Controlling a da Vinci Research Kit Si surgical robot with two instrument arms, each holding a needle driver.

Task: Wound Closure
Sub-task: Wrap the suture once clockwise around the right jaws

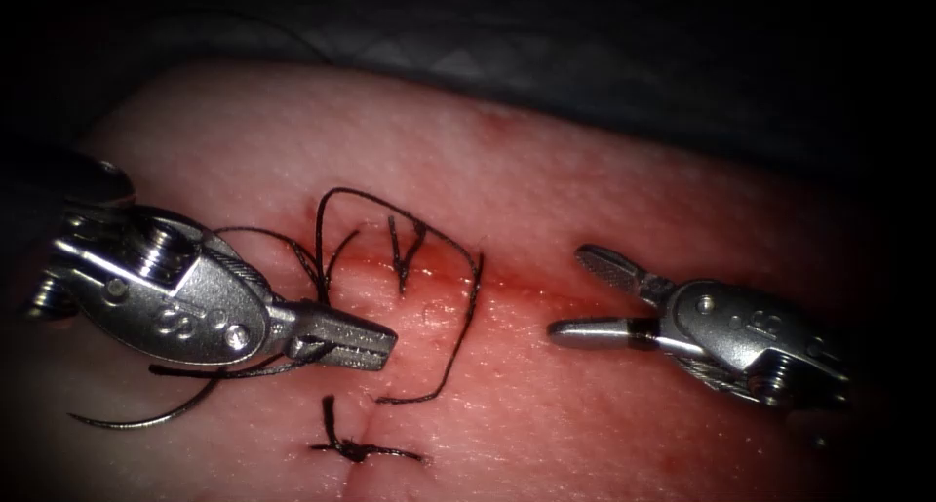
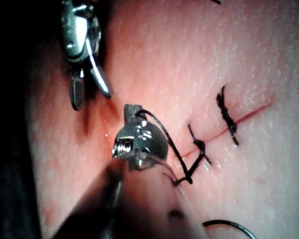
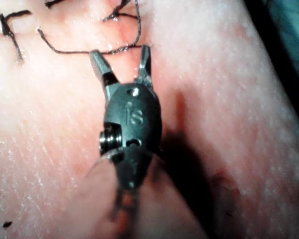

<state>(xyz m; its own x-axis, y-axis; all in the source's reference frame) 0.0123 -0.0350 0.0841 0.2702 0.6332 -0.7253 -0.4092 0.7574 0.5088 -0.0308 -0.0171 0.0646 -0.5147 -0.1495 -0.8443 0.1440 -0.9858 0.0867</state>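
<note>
My left tool (image 1: 375,344) comes in from the left, jaws shut on the dark thread (image 1: 458,341) just left of the cut (image 1: 429,268). From the jaws the thread loops up over the cut and comes down to a loose end on the tissue (image 1: 604,171). In the left wrist view the thread (image 2: 164,137) leaves the left tool (image 2: 132,110). The curved needle (image 1: 146,421) lies free on the tissue, on the left below that tool, held by neither; it also shows as needle (image 2: 229,224). My right tool (image 1: 570,295) hovers right of the loop, open and empty (image 3: 120,55).
A tied stitch (image 1: 356,450) with short cut ends sits near the front edge. Another knot with upright ends (image 1: 405,258) sits on the cut under the loop. Red fluid (image 1: 526,288) stains the tissue along the cut. Dark cloth (image 1: 585,44) lies behind the tissue.
</note>
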